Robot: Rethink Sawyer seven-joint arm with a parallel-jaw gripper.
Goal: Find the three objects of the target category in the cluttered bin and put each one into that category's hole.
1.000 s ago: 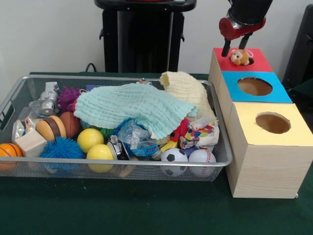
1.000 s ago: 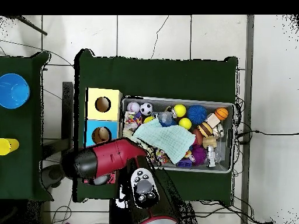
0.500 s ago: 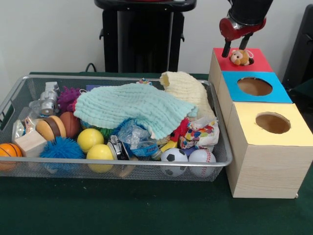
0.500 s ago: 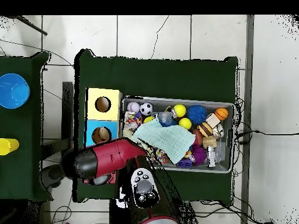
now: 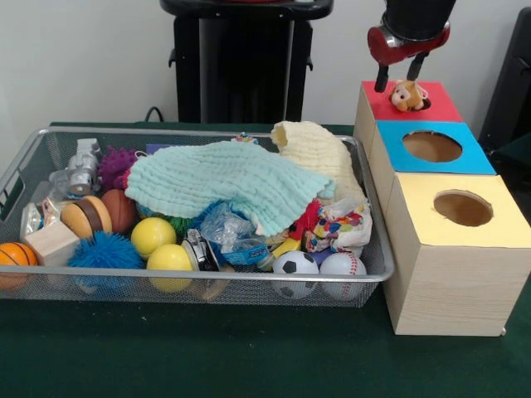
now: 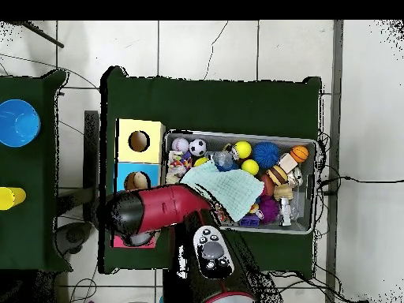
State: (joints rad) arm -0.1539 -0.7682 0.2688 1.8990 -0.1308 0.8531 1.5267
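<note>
Now: hand [image 5: 397, 78] released, empty | just above plush toy [image 5: 406, 95] | toy in red hole [image 5: 421, 103]

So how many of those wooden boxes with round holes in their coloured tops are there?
3, in a row beside the silver wire-mesh basket: the yellow-topped wooden box nearest the camera, the blue-topped box in the middle, the red-topped box farthest, under the gripper.

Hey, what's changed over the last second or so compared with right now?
The gripper has lifted slightly away from the small plush toy, which stays at the red box's hole, released. In the overhead view the arm has shifted slightly. The cluttered bin is unchanged.
</note>
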